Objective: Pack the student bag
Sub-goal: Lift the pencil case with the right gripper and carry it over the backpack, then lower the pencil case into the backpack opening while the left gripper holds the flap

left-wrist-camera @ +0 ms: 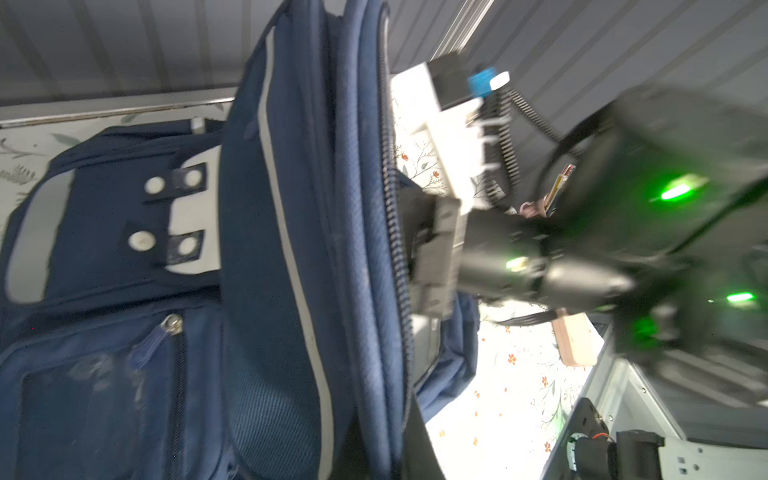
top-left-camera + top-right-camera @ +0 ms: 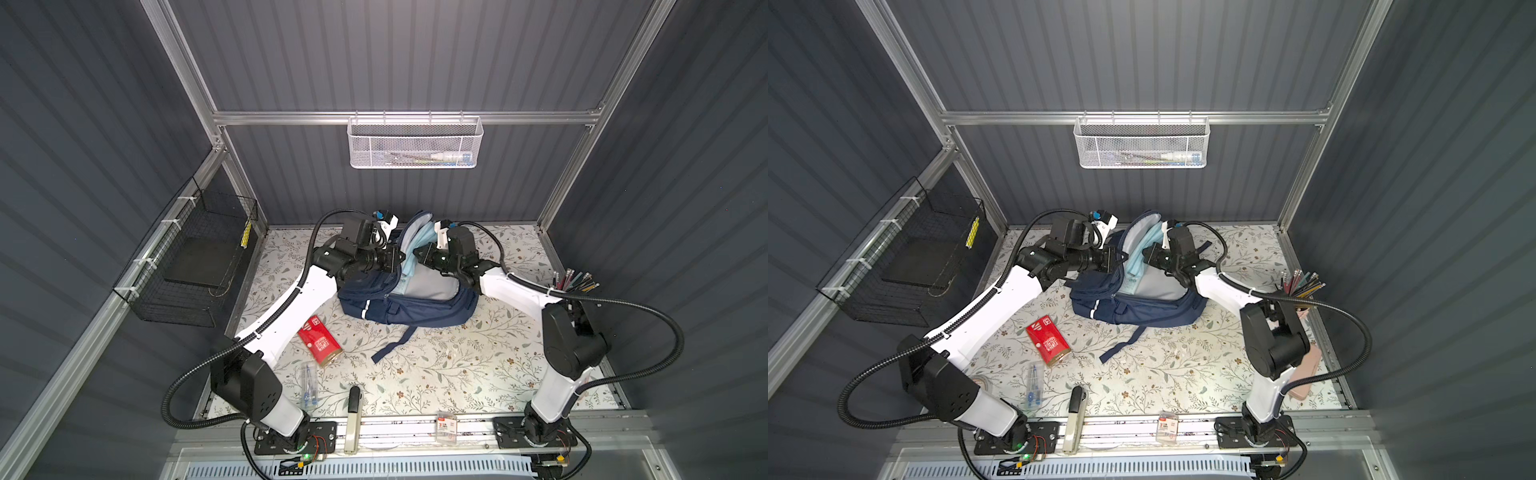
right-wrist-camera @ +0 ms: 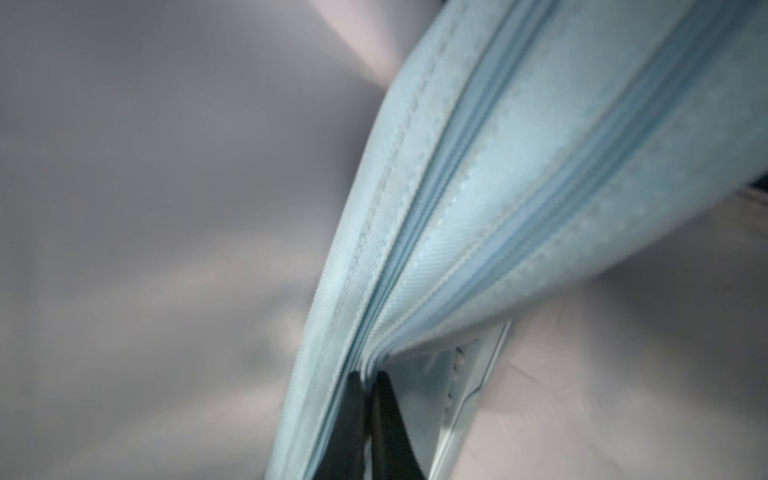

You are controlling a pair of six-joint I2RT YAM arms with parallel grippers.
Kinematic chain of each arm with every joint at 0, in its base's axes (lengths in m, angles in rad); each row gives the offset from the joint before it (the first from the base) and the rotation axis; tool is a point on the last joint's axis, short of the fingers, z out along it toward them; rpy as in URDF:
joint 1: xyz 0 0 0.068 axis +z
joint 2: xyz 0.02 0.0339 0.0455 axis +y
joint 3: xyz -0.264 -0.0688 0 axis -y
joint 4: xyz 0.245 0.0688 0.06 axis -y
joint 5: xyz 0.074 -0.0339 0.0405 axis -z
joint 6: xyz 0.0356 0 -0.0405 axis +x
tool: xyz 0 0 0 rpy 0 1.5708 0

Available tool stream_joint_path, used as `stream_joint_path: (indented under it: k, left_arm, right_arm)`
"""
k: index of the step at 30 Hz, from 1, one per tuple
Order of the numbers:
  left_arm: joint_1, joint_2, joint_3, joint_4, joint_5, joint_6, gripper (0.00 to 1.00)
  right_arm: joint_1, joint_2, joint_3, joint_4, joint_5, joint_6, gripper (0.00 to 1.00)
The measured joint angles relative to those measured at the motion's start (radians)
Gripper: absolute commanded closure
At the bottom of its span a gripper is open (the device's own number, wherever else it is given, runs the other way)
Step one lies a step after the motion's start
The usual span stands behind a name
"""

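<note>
Navy student bag (image 2: pixel 415 309) lies mid table (image 2: pixel 415 374), main pocket gaping, flap (image 2: pixel 415 226) stood up betw both pincers. L pincer (image 2: pixel 397 261) is clenched on the bag's zip rim at its own side of the mouth. In L wrist view the zip teeth (image 1: pixel 395 208) run toward it, w/ the white dotted patch (image 1: pixel 195 208) further off. R pincer (image 3: pixel 368 380) is clenched too, grasping light-blue pouch (image 3: pixel 498 208) by its edge, zip seams fanning away from the tips, pale lining (image 3: pixel 145 208) around. In both top views the pouch sits in the bag mouth, touching R pincer, betw the two. Red box (image 2: pixel 320 340) is well apart from L pincer, nearer that arm's base. Pencil bunch (image 2: pixel 575 282) is well apart from R pincer, past its elbow.
</note>
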Motion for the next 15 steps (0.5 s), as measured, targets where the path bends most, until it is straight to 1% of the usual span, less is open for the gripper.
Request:
stream_joint_path:
  k: [4, 8, 12, 15]
  left_arm:
    - [0.000, 0.049, 0.072, -0.037, 0.029, 0.003, 1.00]
    - [0.002, 0.056, 0.095, -0.054, 0.036, 0.016, 1.00]
    - [0.013, 0.056, 0.107, -0.071, 0.031, 0.034, 1.00]
    - [0.024, 0.056, 0.110, -0.084, 0.028, 0.042, 1.00]
  right_arm:
    - [0.021, 0.089, 0.002, 0.114, -0.017, 0.019, 1.00]
    - [0.061, 0.158, 0.050, 0.170, -0.034, 0.019, 1.00]
    - [0.105, 0.175, 0.042, 0.213, -0.033, 0.018, 1.00]
    - [0.135, 0.154, -0.022, 0.267, -0.032, 0.021, 1.00]
